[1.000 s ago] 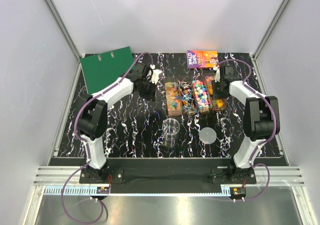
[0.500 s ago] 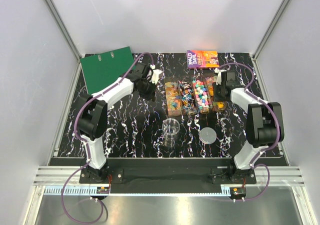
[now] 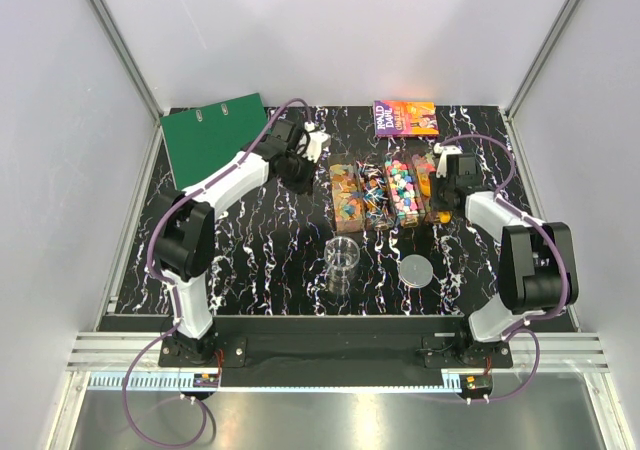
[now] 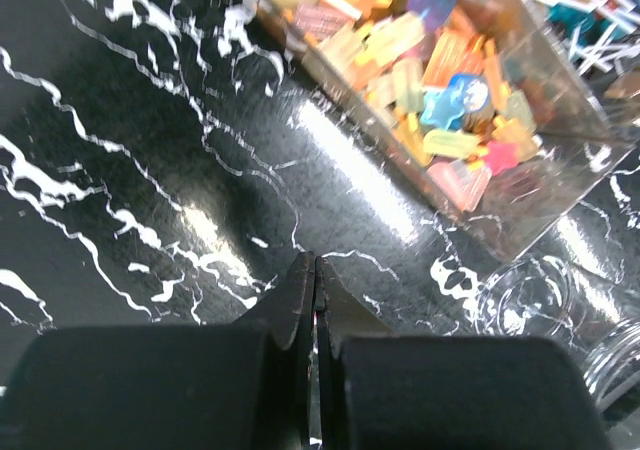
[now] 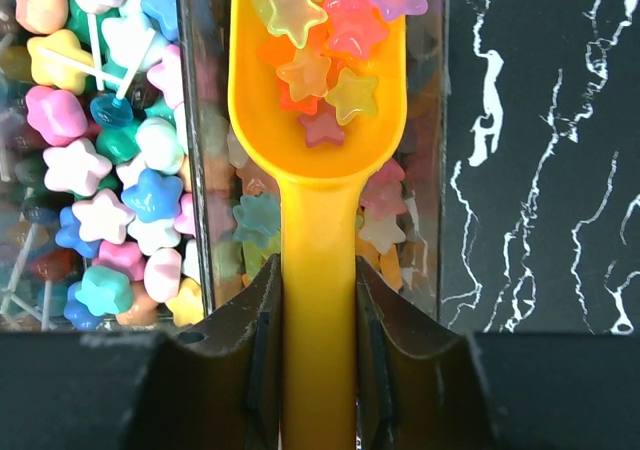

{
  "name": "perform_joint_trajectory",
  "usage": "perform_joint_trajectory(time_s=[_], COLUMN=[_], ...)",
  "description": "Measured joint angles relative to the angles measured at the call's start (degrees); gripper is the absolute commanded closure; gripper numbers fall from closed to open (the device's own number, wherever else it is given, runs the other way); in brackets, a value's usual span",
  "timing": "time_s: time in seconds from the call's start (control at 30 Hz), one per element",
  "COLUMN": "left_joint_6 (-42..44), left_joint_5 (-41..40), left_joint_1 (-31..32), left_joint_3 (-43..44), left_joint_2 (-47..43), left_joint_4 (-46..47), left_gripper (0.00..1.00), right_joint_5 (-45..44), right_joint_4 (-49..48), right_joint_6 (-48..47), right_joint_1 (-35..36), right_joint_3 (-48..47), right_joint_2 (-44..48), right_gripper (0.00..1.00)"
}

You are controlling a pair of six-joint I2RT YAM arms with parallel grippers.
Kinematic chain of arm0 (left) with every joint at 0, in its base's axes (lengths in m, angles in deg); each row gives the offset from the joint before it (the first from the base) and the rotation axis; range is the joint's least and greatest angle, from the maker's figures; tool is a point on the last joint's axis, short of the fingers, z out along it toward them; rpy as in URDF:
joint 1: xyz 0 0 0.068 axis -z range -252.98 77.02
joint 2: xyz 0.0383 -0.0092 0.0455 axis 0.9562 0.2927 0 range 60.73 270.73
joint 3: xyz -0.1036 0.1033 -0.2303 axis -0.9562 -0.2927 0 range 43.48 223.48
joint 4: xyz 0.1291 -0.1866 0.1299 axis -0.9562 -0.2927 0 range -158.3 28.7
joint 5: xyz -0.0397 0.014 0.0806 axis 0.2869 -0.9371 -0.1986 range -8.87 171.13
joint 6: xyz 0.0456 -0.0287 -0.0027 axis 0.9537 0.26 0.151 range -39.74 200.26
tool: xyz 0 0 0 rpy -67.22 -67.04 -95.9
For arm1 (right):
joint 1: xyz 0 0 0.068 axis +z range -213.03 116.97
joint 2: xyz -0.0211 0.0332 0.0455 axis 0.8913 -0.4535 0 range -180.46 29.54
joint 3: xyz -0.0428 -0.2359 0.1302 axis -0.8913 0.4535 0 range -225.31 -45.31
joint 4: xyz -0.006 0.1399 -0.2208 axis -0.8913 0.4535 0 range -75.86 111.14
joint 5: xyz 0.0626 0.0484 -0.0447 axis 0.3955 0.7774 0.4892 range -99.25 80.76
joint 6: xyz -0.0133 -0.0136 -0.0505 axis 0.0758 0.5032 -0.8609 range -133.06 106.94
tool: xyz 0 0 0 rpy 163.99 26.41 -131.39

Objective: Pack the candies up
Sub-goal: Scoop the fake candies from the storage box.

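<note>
Yellow plastic fills the middle of the right wrist view: the scoop (image 5: 320, 220), its handle clamped between the right gripper's (image 5: 318, 315) jaws, carries star candies (image 5: 322, 70) in its bowl (pink, orange, yellow, green) over a clear bin (image 5: 428, 220) of more stars. At the centre of the top view, candies fill the row of bins (image 3: 385, 195). The left gripper (image 4: 315, 290), jaws pressed together on nothing, hangs over the black marbled tabletop (image 4: 150, 170) beside a candy-filled bin.
</note>
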Motion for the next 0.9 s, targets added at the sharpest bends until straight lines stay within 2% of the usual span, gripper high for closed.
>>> perform_joint_trajectory(time_s=[0.37,0.63,0.9], left_joint_6=[1.1,2.5,5.6], left_joint_5=[-1.2,-2.7,-5.5], left_joint_1=[3.1,3.2,2.1], left_joint_3=[1.0,1.0,1.2], left_joint_2=[0.0,0.0,0.0], left_joint_4=[0.1,0.0,-0.3], left_gripper=[1.0,1.0,1.0], right_joint_5=[-0.8,-0.7,-0.1], right_joint_4=[-1.4,-2.5,-2.4], right_joint_6=[-1.2,-1.8,-1.7], right_joint_1=[0.0,0.0,0.2], right_joint_3=[2.0,2.0,2.0], right_joint_2=[3.0,4.0,9.2], right_gripper=[1.0,1.0,1.0])
